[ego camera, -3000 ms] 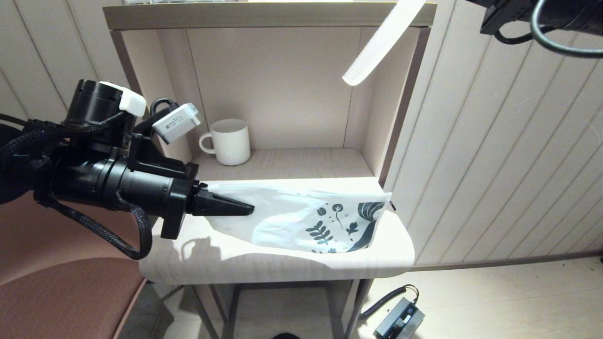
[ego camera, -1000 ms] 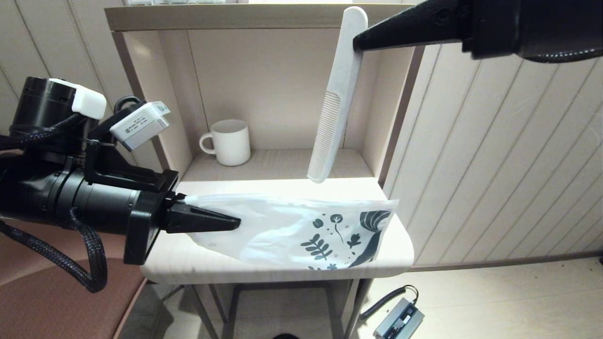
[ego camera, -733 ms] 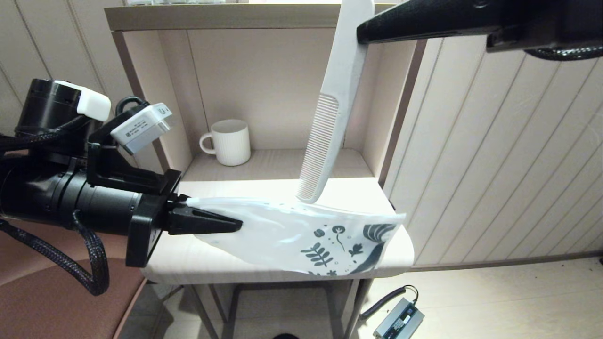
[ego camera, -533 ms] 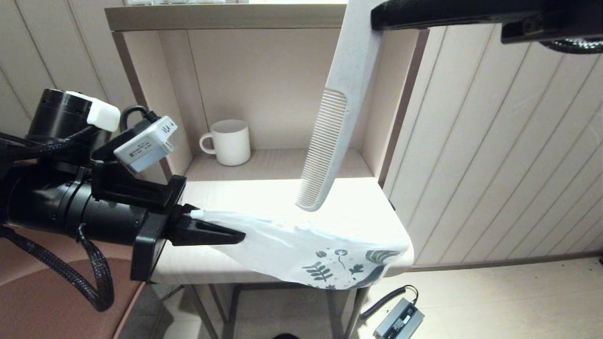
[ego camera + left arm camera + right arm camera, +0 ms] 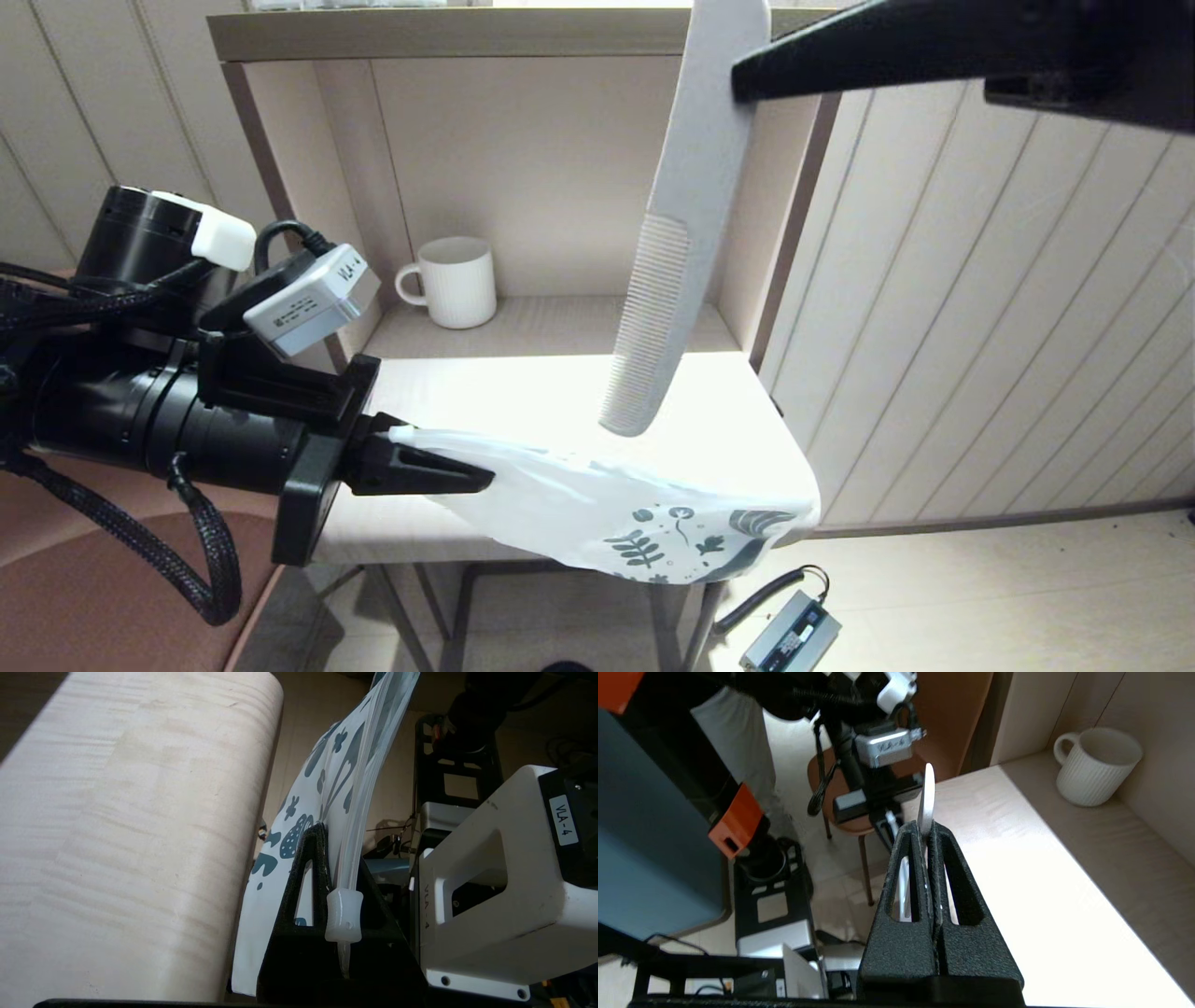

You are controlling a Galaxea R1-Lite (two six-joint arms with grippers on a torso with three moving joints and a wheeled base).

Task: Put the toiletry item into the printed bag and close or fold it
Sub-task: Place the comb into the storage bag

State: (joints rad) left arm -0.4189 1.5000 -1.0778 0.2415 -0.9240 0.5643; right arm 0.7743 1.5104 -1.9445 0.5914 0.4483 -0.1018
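Note:
The toiletry item is a long off-white comb [image 5: 680, 233] hanging almost upright, teeth end down, above the table's front. My right gripper [image 5: 742, 79] comes in from the upper right and is shut on the comb's handle end [image 5: 927, 795]. The printed bag [image 5: 607, 513] is a white pouch with dark teal leaf prints. It sags off the table's front edge, its printed end lowest. My left gripper [image 5: 481, 481] is shut on the bag's rim near the zip slider [image 5: 344, 917]. The comb's tip hangs just above the bag, apart from it.
A white ribbed mug [image 5: 455, 280] stands on the raised shelf [image 5: 560, 322] inside the cabinet alcove. The pale wooden table [image 5: 719, 420] has a rounded front edge. A brown chair seat [image 5: 112, 579] is at the left, and a small device with a cable [image 5: 789, 635] lies on the floor.
The left gripper has pulled the bag toward me, so it now hangs off the table's front edge. The right gripper has carried the comb forward and a little lower, staying above the bag.

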